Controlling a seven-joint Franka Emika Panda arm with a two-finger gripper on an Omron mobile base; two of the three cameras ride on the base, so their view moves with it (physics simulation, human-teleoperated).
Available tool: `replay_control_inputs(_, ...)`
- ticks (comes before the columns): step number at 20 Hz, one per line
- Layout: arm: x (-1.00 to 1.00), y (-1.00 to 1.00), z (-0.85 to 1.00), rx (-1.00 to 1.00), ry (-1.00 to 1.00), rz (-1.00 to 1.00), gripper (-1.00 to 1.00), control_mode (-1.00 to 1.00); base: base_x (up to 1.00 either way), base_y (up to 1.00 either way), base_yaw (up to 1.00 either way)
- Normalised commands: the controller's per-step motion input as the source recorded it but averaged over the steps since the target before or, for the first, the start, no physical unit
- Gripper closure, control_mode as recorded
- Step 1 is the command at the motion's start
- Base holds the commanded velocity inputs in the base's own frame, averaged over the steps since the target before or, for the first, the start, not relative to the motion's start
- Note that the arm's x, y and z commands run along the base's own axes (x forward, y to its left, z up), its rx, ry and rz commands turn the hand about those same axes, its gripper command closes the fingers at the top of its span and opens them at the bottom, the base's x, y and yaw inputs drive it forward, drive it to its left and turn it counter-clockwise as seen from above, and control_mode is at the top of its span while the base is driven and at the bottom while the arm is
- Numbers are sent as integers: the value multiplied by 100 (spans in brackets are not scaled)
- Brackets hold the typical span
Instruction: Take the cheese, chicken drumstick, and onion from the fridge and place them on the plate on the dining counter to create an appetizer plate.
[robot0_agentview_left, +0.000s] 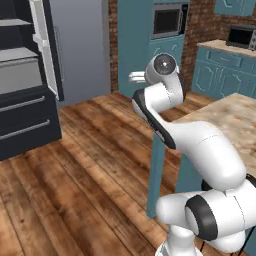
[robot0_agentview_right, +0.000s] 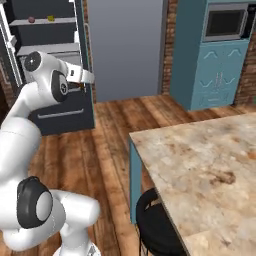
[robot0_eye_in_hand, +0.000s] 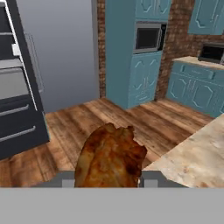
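Right base view: marbled dining counter (robot0_agentview_right: 210, 160) over wooden floor (robot0_agentview_right: 115, 130).

My chicken drumstick (robot0_eye_in_hand: 110, 155) is hiding my finger tips in the hand view, and the picture's lower band is cutting off its bottom end. In the right base view my own wrist is covering all but an orange speck of it, so the grip itself is not showing. On the fridge (robot0_agentview_right: 47, 60) top shelf, a reddish dot (robot0_agentview_right: 31, 20) and a yellow dot (robot0_agentview_right: 50, 18) are sitting too small to identify. The dining counter (robot0_agentview_right: 200, 165) is running off the right edge.
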Motion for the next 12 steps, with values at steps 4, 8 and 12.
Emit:
replay_control_inputs(4,0,0,0,0,0,0,100,100,-100,0,-43)
replay_control_inputs(8,0,0,0,0,0,0,100,100,-100,0,-43)
replay_control_inputs(12,0,0,0,0,0,0,100,100,-100,0,-42)
